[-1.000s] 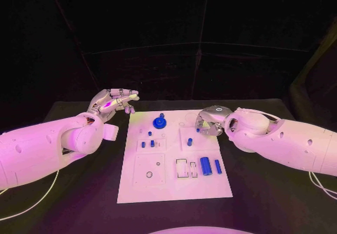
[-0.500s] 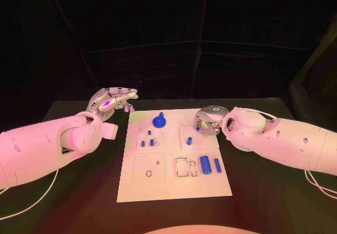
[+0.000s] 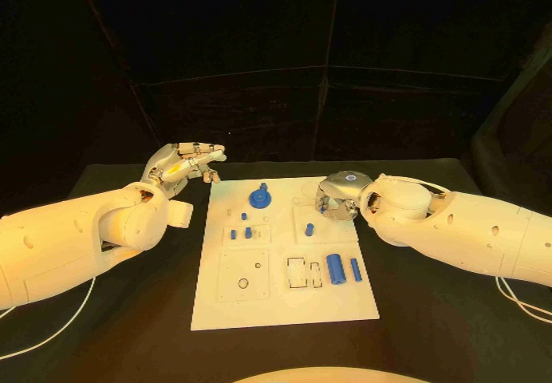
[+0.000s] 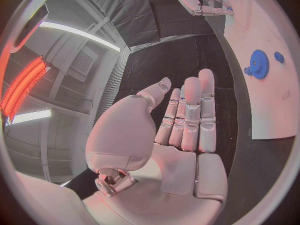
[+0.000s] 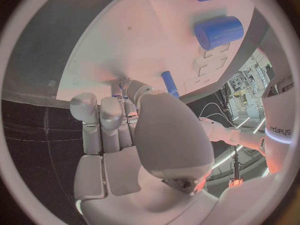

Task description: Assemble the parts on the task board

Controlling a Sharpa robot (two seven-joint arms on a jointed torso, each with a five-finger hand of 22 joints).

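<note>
The task board [image 3: 285, 307] was a flat white rectangular plate with a matte surface, lying in the middle of the black table [image 3: 448, 311]. Shallow outlined recesses of rectangular and round shape were cut into it. Several small blue parts, smooth and plastic-looking, were on it. A blue gear [image 3: 261, 197] with a toothed rim and a small blue part just beside it stood near the far edge of the board. A thick blue cylinder [image 3: 336, 269] lay on its side in the right part of the board, and a thin blue rod [image 3: 356, 270] lay just beside it. A short blue pin [image 3: 309, 230] lay more to the middle, and some tiny blue pegs [image 3: 239, 234] stood in a small square field on the left part.

The left hand [image 3: 184, 165] was raised over the table beside the far left corner of the board, apart from it. In the left wrist view its fingers [image 4: 190, 115] were partly bent and close together, and it held nothing.

The right hand [image 3: 338, 195] was low over the far right part of the board, with silver metallic fingers curled down. In the right wrist view the fingertips [image 5: 125, 87] met at the board surface around something small and blue, but I could not tell if it was really gripped.
</note>
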